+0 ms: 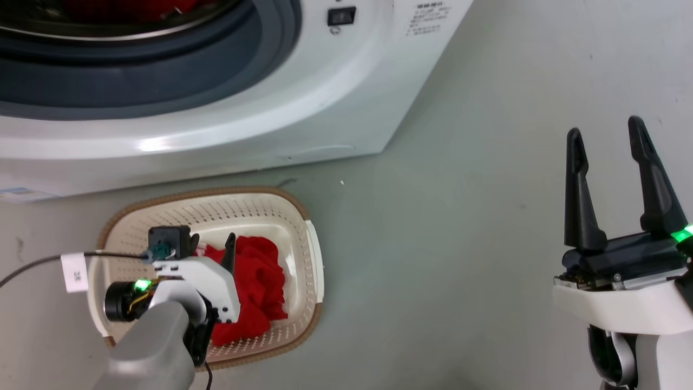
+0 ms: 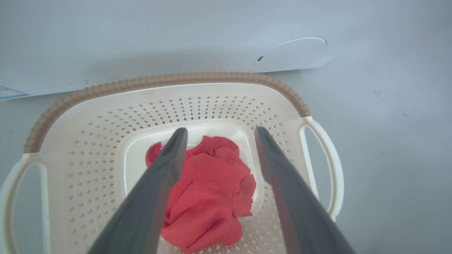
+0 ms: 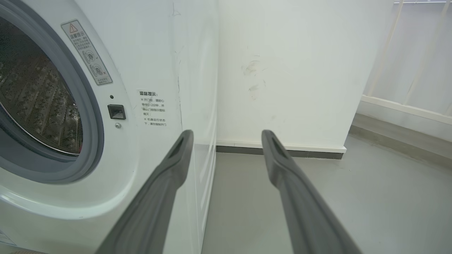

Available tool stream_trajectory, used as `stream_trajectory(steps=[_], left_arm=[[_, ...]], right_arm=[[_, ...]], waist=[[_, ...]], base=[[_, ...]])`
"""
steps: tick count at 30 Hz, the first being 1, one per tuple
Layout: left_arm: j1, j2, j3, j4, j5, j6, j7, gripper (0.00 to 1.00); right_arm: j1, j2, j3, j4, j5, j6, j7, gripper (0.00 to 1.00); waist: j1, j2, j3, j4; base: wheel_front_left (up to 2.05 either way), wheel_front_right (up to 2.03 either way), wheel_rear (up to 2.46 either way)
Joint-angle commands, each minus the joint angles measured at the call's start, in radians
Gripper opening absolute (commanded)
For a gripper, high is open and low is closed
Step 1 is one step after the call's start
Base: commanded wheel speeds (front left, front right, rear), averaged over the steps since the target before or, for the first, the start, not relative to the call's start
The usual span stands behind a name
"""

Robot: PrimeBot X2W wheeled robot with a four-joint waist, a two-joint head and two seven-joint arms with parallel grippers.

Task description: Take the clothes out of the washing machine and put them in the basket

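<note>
Left gripper (image 2: 220,131) hangs over the basket (image 2: 159,79), fingers spread wide and holding nothing. The red clothes (image 2: 208,190) are heaped in the basket bottom below it. The basket sits on the grey floor (image 1: 460,216) just in front of the washer (image 1: 270,124), and there's more red inside the drum (image 1: 124,8). Right gripper (image 1: 605,130) is well off to the side, open too and empty. A cable with a white tag (image 1: 74,272) crosses the basket's left rim. Beside the porthole are a warning-triangle sticker (image 3: 86,53) and Chinese print (image 3: 153,109), too small to read.
</note>
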Motion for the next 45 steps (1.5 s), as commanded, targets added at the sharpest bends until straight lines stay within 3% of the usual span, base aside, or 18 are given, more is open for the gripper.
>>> stream_trajectory(steps=[1,7,11,20,27,34,45], left_arm=[[0.044,0.005,0.018,-0.024,0.019,0.009,-0.002,1.00],[0.186,-0.002,0.198,-0.246,0.158,0.056,-0.003,1.00],[0.284,-0.032,0.316,-0.381,0.266,0.062,-0.003,1.00],[0.427,-0.105,0.537,-0.642,0.473,0.035,-0.003,1.00],[0.391,-0.135,0.649,-0.772,0.570,-0.003,-0.003,1.00],[0.236,-0.124,0.721,-0.712,0.616,-0.031,-0.003,1.00],[-0.247,0.046,0.680,-0.349,0.702,-0.085,0.022,1.00]], right_arm=[[0.015,0.000,-0.003,0.006,-0.009,-0.001,-0.002,1.00],[0.068,0.000,-0.010,0.023,-0.019,-0.001,-0.002,1.00],[0.104,0.000,-0.013,0.035,-0.028,-0.001,-0.002,1.00],[0.155,0.000,-0.014,0.049,-0.030,-0.001,-0.002,1.00],[0.148,0.000,-0.002,0.043,-0.022,-0.001,-0.002,1.00],[0.105,0.000,0.017,0.030,-0.007,-0.001,-0.002,1.00],[-0.036,0.001,0.064,-0.018,0.052,-0.001,-0.002,1.00]], waist=[[0.0000,0.0000,-0.054,0.032],[0.0000,0.0000,-0.152,0.067],[0.0000,0.0000,-0.211,0.092],[0.0000,0.0000,-0.305,0.120],[0.0000,0.0000,-0.306,0.099],[0.0000,0.0000,-0.234,0.044],[0.0000,0.0000,0.000,-0.079]], base=[[0.00,0.00,0.00],[0.00,0.00,0.00],[0.00,0.00,0.00],[0.00,0.00,0.00],[0.00,0.00,0.00],[0.00,0.00,0.00],[0.00,0.00,0.00]])
